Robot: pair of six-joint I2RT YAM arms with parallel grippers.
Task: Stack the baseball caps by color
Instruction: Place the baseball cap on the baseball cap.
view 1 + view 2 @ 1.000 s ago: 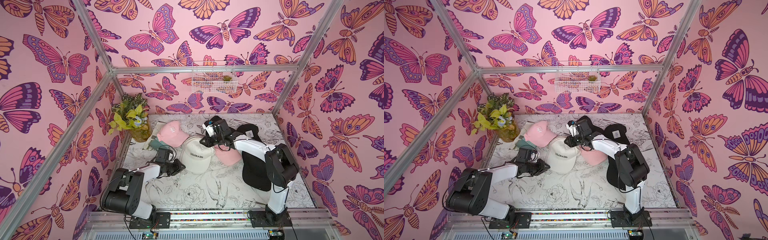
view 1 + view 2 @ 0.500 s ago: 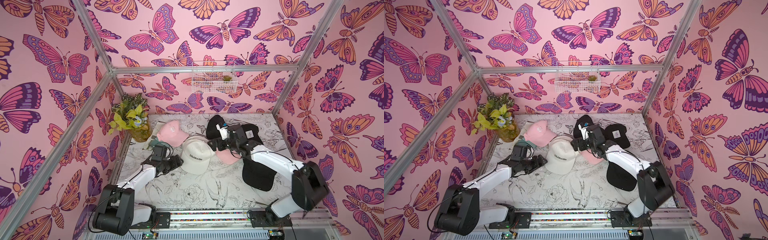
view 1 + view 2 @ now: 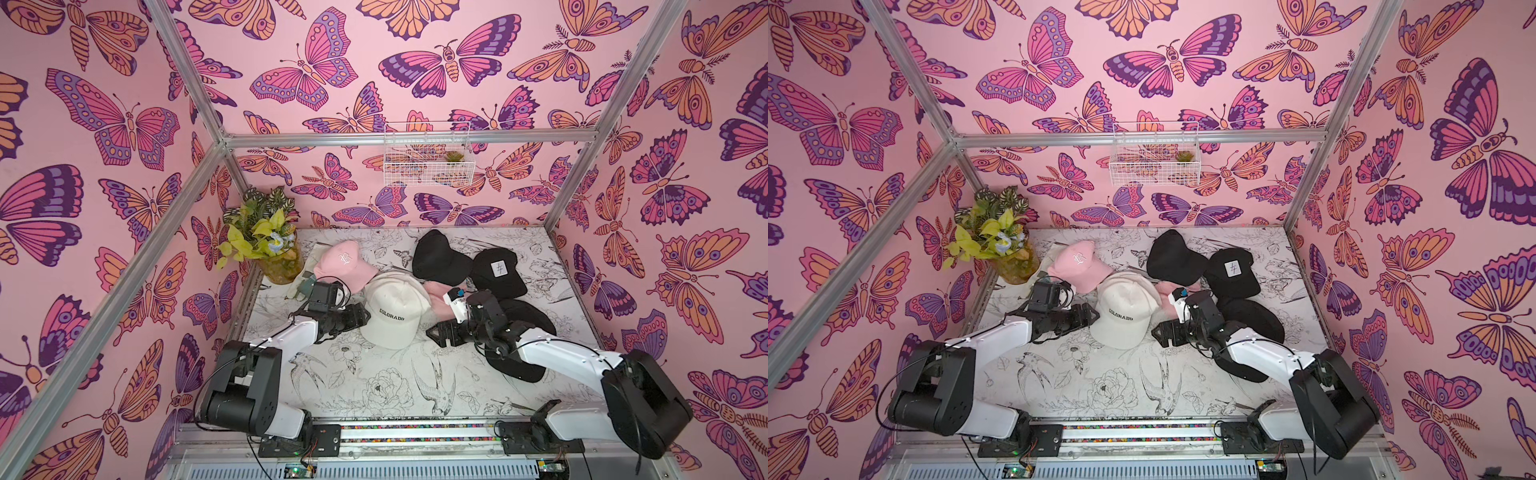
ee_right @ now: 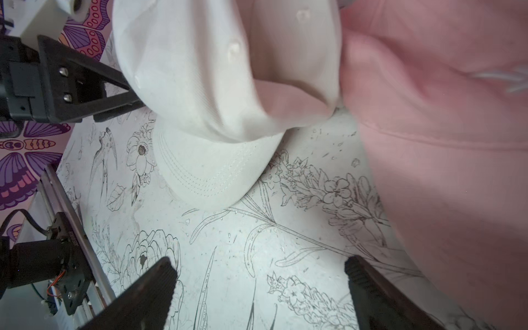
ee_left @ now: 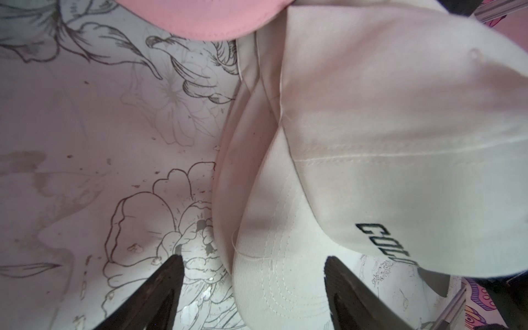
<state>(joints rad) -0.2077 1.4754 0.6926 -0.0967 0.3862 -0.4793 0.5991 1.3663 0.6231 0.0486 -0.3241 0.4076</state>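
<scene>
the left gripper [image 5: 254, 274] has its fingers spread wide, with the brim of a cream cap [image 5: 265, 243] lying loose between them, not pinched. the right gripper [image 4: 257, 274] is spread wide too, only bare table [image 4: 228, 243] between its fingers. the cream cap lies just ahead of them, a pink cap [image 4: 443, 143] beside one finger, black caps [image 3: 440, 257] beyond.

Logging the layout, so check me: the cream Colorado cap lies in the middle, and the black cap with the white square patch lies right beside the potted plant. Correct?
No. Both top views show a pink cap beside the potted plant; the black cap with the white square patch lies on the opposite side. The cream Colorado cap is in the middle.
</scene>
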